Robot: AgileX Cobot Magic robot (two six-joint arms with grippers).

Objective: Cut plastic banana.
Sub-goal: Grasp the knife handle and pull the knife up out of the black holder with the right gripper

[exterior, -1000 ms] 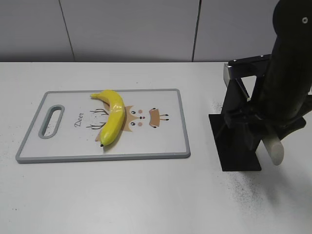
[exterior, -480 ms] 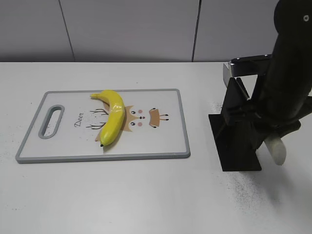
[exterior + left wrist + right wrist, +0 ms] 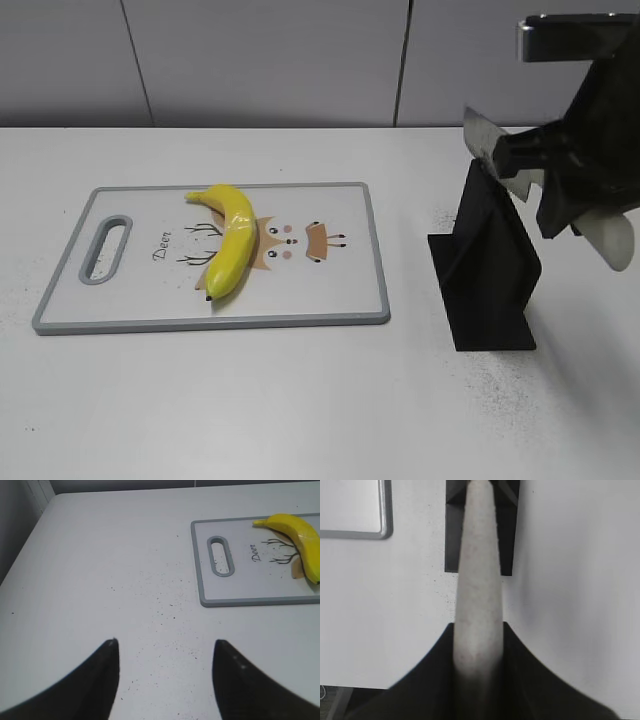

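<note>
Exterior view: banana [image 3: 229,241] lying flat on board [image 3: 340,285], left of centre, stem tip toward 11 o'clock, lower tip toward 7 o'clock, partly covering the printed deer figure. Board on white table [image 3: 300,400], handle slot at its 9 o'clock end. Black knife stand [image 3: 487,265] at 3 o'clock from the board, well apart from it. Right gripper [image 3: 575,185] raised above the stand, clamped on knife [image 3: 500,155]; pale handle projecting toward 4 o'clock, grey blade toward 10 o'clock, clear of the stand.

Right wrist view: fingers [image 3: 432,672] closed on either side of the pale handle [image 3: 479,580], stand [image 3: 507,535] below, board corner at 10 o'clock.

Left wrist view: left gripper [image 3: 165,675] released, jaws spread over bare table, holding nothing; board and banana [image 3: 300,535] at 2 o'clock, well apart.
</note>
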